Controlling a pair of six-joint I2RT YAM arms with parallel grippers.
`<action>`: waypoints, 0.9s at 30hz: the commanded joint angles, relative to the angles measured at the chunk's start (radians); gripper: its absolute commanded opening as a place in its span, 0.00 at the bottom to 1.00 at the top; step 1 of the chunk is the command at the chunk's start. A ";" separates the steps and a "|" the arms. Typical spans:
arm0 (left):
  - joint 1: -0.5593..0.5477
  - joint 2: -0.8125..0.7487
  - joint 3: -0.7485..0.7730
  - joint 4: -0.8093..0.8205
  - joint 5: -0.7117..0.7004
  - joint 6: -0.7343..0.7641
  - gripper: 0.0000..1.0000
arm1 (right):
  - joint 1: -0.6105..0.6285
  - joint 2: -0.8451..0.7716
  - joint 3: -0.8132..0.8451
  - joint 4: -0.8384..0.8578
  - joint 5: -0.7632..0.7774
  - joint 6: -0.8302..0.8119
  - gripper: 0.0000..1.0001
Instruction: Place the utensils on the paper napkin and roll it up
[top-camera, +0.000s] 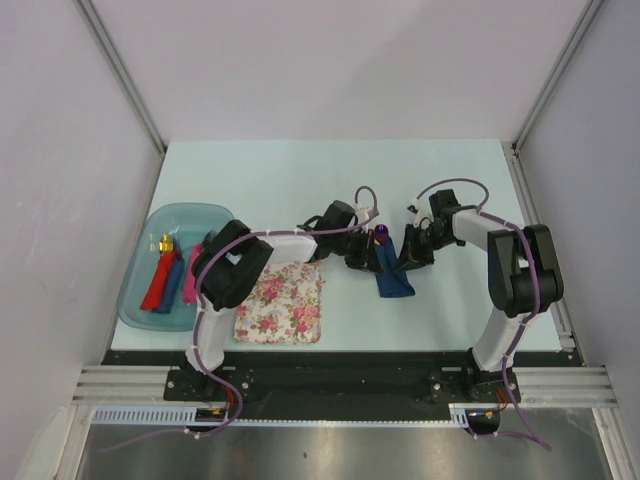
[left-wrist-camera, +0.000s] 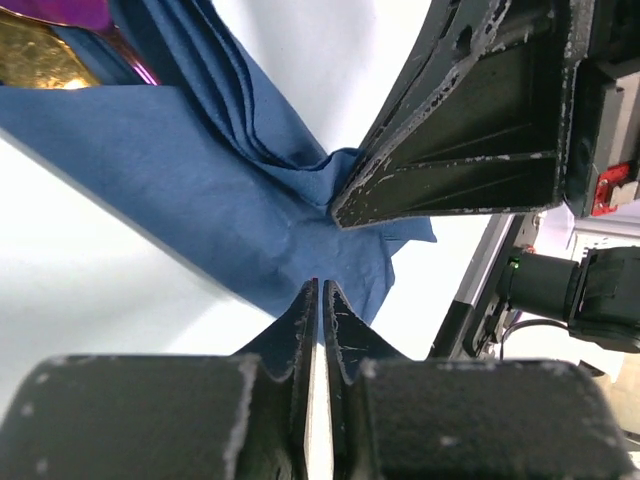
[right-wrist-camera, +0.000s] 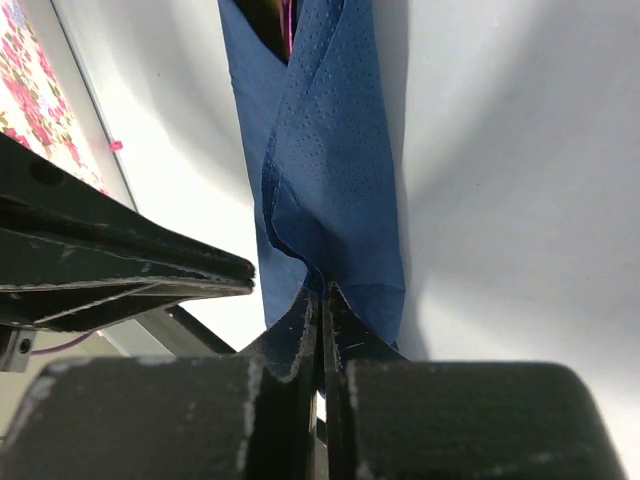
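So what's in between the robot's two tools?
The dark blue napkin, wrapped around the purple spoon, lies between the left tool and the right tool. The top view shows it.

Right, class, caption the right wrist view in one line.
Right gripper pinches the end of the folded navy napkin.

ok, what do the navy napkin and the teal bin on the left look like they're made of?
navy napkin: thin matte paper, going by the embossed dot texture and the soft creases where it bunches. teal bin: probably smooth translucent plastic, since the pale tabletop seems to show through its floor; too small in the top view to be sure.
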 joint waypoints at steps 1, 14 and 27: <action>-0.012 0.023 0.033 0.030 0.020 -0.020 0.08 | 0.011 -0.008 0.032 -0.026 -0.006 0.000 0.00; -0.031 0.096 0.093 -0.058 -0.028 0.024 0.03 | 0.019 -0.009 0.064 -0.017 -0.103 0.073 0.00; -0.031 0.102 0.093 -0.074 -0.036 0.032 0.01 | -0.033 0.041 0.078 -0.022 -0.163 0.118 0.30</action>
